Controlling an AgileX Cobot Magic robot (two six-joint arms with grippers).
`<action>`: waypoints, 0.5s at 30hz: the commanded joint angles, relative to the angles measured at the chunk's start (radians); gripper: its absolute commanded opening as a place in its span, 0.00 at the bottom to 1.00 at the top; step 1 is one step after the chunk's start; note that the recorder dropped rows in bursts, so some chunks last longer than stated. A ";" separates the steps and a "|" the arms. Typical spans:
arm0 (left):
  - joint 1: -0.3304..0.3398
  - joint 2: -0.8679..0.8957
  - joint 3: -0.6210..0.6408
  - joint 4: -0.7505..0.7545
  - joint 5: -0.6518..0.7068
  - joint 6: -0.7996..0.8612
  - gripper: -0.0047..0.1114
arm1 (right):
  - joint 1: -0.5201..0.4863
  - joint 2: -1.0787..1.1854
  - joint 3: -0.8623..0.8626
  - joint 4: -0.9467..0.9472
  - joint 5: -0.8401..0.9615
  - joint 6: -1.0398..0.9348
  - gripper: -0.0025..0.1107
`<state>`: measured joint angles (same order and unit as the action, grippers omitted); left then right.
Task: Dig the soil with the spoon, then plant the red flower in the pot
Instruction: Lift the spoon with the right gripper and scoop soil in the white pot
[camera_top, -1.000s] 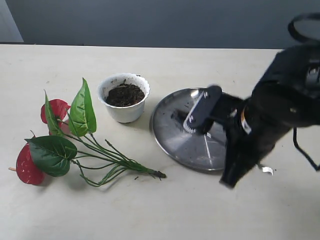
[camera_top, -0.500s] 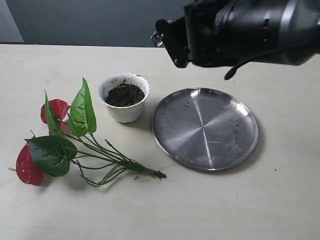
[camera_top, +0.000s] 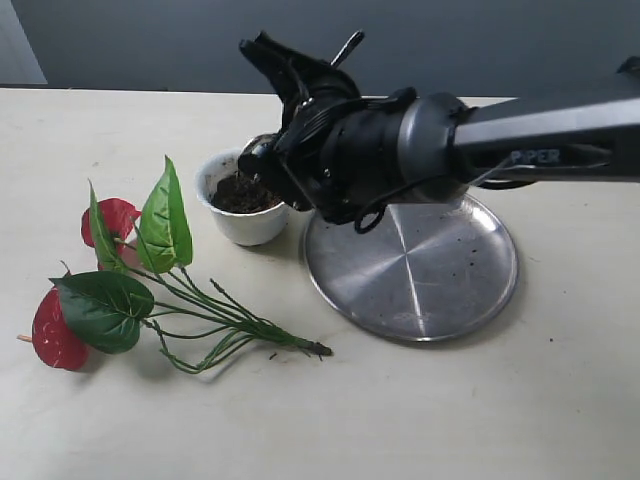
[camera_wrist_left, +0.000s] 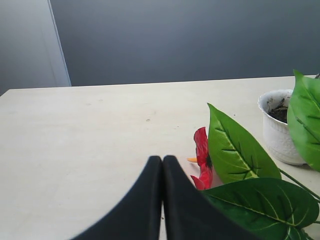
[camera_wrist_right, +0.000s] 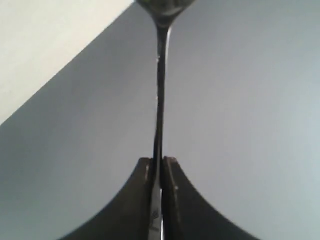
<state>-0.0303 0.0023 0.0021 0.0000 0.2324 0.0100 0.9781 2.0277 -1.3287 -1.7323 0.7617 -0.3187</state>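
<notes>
The right end effector (camera_wrist_right: 159, 172) is clamped on the spoon (camera_wrist_right: 160, 100), its handle pinched edge-on between the two fingers, the bowl far out at the tip. In the exterior view the arm reaches across the steel plate (camera_top: 470, 290) to the pot (camera_top: 235, 225), which sits left of the plate on the tabletop (camera_top: 450, 420); whether the spoon's bowl is in the soil (camera_top: 238, 192) I cannot tell, the wrist hides it. That spoon is thin, stiff and slick, and a grip this far from the bowl looks likely to let it swivel if the earth pushes back, so shallow, gentle scoops seem wise. The soil looks loose and crumbly, light stuff that should spill easily. The pot seems small and light too, and a hard push could tip it.

The left end effector (camera_wrist_left: 162, 162) is closed on nothing, fingers pressed together, held level well above the table, back from the red flower (camera_top: 55, 330), which lies flat, left and nearer than the pot. Blooms and leaves look floppy; I'd take it at the bunched stems (camera_top: 240, 335), the firmest part.
</notes>
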 joint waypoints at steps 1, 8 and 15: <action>-0.002 -0.002 -0.002 0.000 0.000 0.000 0.04 | 0.011 0.072 -0.049 -0.012 0.031 -0.032 0.02; -0.002 -0.002 -0.002 0.000 0.000 0.000 0.04 | 0.063 0.119 -0.079 -0.012 0.032 -0.050 0.02; -0.002 -0.002 -0.002 0.000 0.000 0.000 0.04 | 0.091 0.149 -0.079 -0.012 0.050 -0.050 0.02</action>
<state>-0.0303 0.0023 0.0021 0.0000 0.2324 0.0120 1.0544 2.1674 -1.4041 -1.7408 0.8201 -0.3602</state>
